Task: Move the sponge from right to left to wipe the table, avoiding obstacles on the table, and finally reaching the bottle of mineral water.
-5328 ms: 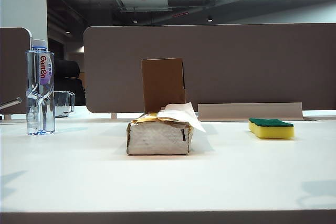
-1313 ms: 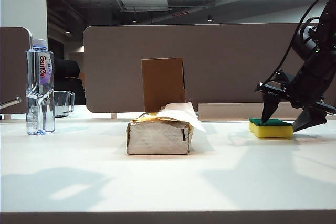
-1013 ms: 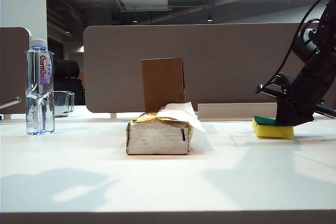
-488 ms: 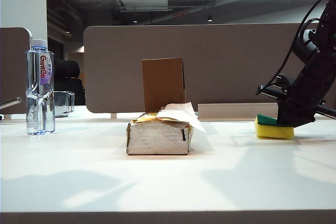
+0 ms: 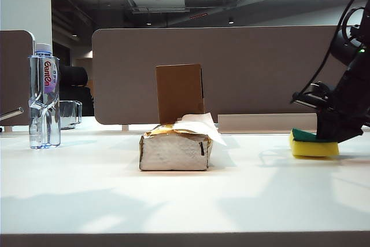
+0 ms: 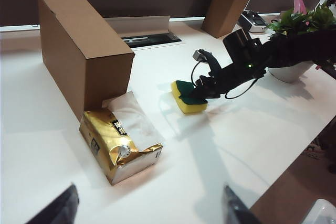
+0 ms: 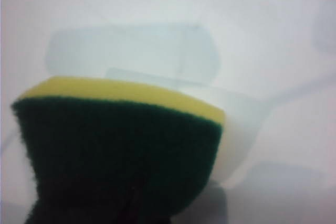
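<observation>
So, going left to right across the desk: the bottle of mineral water stands upright at the far left with a short glass cup just behind it; that's where we need to end up. In the middle sit the obstacles, a tissue pack with a tissue sticking out of its gold top, and a brown cardboard box upright right behind it, touching or nearly so. Far right is the sponge, green side up, flat on the desk with the right gripper clamped onto its top; jaws pinched narrow into the green layer. The left gripper hangs above the desk near the tissue pack, jaws spread wide and holding nothing.

What could go wrong, as we see it: a straight drag leftward runs the sponge right into the tissue pack; that pack looks soft and light, so it would just get shoved along, maybe into the box. Swinging behind the box looks tight; passing in front seems safer. The grip only bites the scouring layer, so hard downward pressure could make the foam twist or peel out of the jaws. And at the end, coming in too fast could tip the tall bottle or nudge the cup.
</observation>
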Tool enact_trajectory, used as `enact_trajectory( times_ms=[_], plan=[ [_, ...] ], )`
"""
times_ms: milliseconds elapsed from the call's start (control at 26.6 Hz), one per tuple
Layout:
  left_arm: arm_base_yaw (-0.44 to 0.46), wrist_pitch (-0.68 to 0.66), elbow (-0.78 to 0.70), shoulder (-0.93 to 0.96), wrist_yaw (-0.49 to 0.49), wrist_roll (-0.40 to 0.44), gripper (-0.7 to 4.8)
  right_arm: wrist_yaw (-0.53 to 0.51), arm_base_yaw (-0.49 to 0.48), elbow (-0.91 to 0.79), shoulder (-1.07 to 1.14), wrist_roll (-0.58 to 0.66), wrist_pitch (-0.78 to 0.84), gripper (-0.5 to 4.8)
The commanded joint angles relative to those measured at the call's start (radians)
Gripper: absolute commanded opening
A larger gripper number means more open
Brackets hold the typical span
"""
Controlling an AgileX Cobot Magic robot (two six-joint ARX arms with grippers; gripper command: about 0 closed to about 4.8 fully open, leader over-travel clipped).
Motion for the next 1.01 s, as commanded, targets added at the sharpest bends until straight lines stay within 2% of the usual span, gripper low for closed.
enact_trajectory(
  times_ms=[38,450,1013],
  plan=[
    [-0.001,0.002,0.010,-0.002,0.032,0.003,3.49,0.011,0.000,-0.117,-0.054,0.002,-0.013,-0.09],
    [-0.001,-0.005,0.010,-0.002,0.049,0.003,3.49,0.011,0.001,-0.422,-0.275,0.054,0.104,-0.09],
    [-0.001,-0.006,0.010,-0.002,0.049,0.003,3.49,0.012,0.005,-0.726,-0.620,0.111,0.101,-0.09]
  ],
)
